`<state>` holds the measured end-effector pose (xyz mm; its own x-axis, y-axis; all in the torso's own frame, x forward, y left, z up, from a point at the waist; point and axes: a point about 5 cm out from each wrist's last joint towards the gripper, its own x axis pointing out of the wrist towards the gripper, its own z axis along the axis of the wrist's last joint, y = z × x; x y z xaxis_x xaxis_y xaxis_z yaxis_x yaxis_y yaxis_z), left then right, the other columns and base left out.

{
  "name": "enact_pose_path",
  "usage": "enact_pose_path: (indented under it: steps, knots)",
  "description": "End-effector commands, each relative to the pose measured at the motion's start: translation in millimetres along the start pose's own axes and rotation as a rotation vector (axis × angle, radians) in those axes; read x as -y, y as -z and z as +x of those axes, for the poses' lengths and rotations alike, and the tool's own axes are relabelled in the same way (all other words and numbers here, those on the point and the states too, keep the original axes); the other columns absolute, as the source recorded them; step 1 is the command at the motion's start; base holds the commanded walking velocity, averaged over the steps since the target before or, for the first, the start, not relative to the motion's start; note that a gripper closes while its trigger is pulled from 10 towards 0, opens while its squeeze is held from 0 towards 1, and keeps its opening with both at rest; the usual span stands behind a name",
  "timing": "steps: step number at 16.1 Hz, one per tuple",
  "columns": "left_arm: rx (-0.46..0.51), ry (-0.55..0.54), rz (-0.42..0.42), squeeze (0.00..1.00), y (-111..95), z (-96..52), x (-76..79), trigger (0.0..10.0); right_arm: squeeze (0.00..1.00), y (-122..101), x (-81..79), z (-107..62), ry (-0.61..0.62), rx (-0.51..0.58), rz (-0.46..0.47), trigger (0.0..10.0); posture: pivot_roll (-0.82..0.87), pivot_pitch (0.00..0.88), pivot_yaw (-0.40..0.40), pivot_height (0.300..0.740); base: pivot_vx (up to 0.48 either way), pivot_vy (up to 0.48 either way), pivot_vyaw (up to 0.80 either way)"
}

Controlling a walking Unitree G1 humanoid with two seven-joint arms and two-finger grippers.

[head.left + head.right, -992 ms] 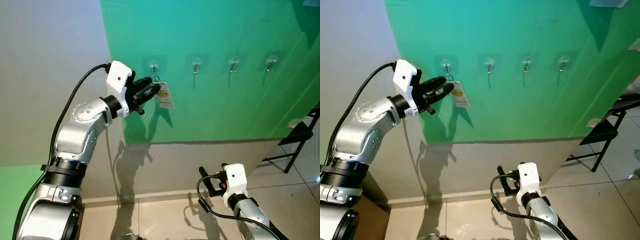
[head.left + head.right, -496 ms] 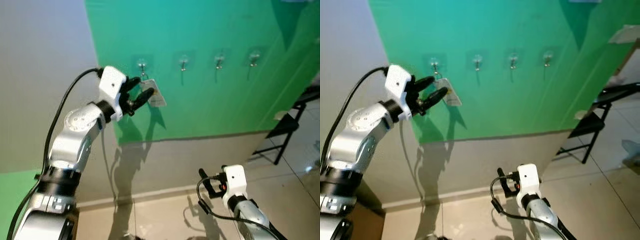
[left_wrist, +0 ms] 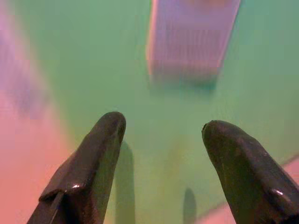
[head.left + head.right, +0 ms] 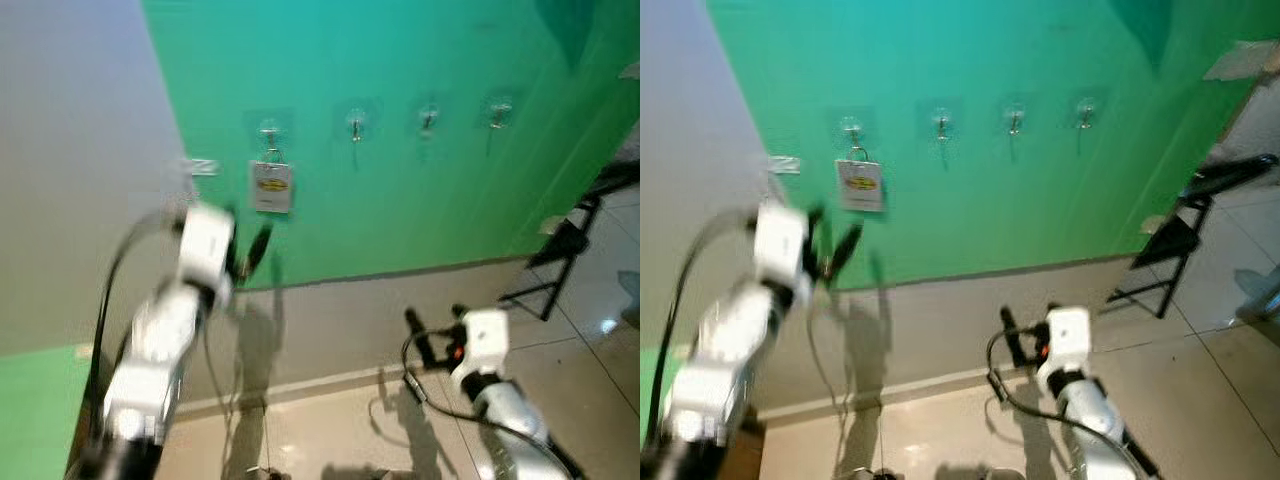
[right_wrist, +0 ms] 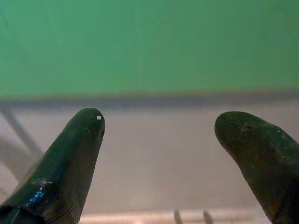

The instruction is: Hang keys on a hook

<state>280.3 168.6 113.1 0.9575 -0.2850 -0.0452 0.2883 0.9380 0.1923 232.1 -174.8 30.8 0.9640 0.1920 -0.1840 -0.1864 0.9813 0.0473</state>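
Left hand [image 4: 250, 255] spread below hung keys [image 4: 271, 186], blurred

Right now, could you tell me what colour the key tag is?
The key tag is white with a yellow mark, clearest in the left eye view.

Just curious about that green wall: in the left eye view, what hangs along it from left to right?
White key tag on the first clear hook → second clear hook → third clear hook → fourth clear hook.
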Motion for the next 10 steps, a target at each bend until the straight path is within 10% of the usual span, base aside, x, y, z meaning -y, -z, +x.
enact_pose_path:
  steps: [1, 8, 9, 10]
  knots:
    - [0.031, -0.017, 0.023, 0.00, -1, -2.6, 2.2, 10.0, 0.00, -4, -0.1, -2.3, -0.017, 0.002, 0.019, 10.0, -0.09, 0.000, 0.015, 0.740, 0.000, 0.000, 0.00]
    - [-0.172, -0.095, 0.058, 0.00, 54, -64.4, 10.7, 10.0, 0.00, -5, 7.8, -50.2, 0.120, 0.025, -0.006, 10.0, -0.08, 0.000, 0.003, 0.740, 0.000, 0.000, 0.00]
    - [-0.156, -0.073, 0.036, 0.44, 57, -62.0, 22.1, 10.0, 0.00, 0, 6.5, -59.0, 0.138, 0.015, 0.004, 10.0, -0.09, 0.000, -0.001, 0.740, 0.000, 0.000, 0.00]
    - [-0.140, -0.048, -0.003, 0.51, 61, -54.7, 34.8, 10.0, 0.00, 6, 4.1, -63.4, 0.145, 0.003, 0.011, 10.0, -0.09, 0.000, 0.002, 0.740, 0.000, 0.000, 0.00]
